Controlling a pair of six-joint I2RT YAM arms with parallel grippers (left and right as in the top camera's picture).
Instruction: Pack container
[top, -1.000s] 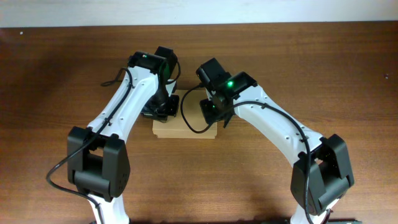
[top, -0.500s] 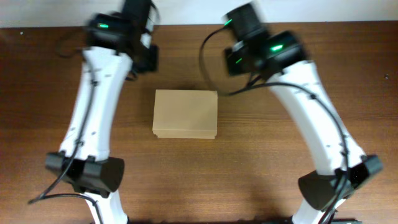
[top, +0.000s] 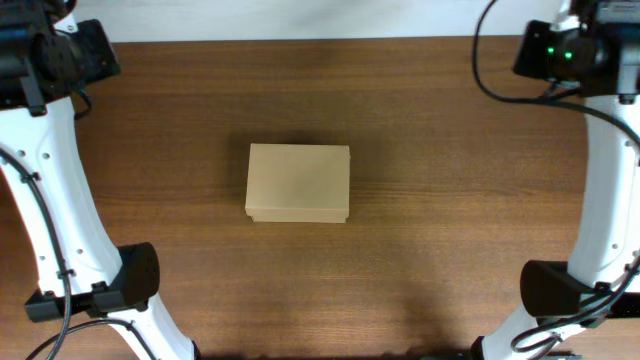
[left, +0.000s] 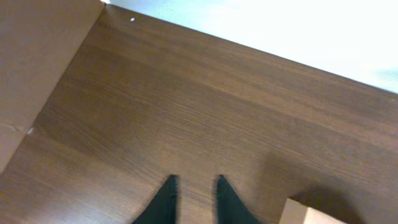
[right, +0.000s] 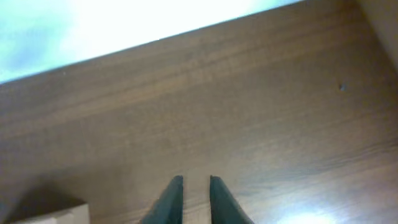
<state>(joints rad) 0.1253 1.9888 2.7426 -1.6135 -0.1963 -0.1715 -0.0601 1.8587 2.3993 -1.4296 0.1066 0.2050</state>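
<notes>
Nearest to each wrist camera are the fingers. The left gripper (left: 196, 182) has its jaws only a little apart, with bare table between them, and it holds nothing. The right gripper (right: 195, 180) is the same: a narrow gap with nothing in it. Both hang high over the table (top: 450, 250), near its far corners and well apart from the box.

The box (top: 298, 182) sits in the middle of the table, between the two arms, and nothing touches it. Its lid (top: 298, 165) lies flat and looks closed. A thin rim of the lower part shows along the near side. I cannot see what is inside.

In my judgement, the first risk is the lid. Nothing presses on it, and a cardboard hinge tends to spring up, so the flap may lift if it is not tucked in well. I cannot tell from here whether it is tucked.

The second risk comes if an arm goes down to press the lid. With the jaws so narrow, the tips would meet it almost like one point and could dent the cardboard. A touch from the side could slide the box, because it looks light and the wood looks smooth.

Farther away, both grippers are close to the far edge of the table. A loose cable (top: 477, 62) hangs beside the right arm, and a fast move could catch it.
</notes>
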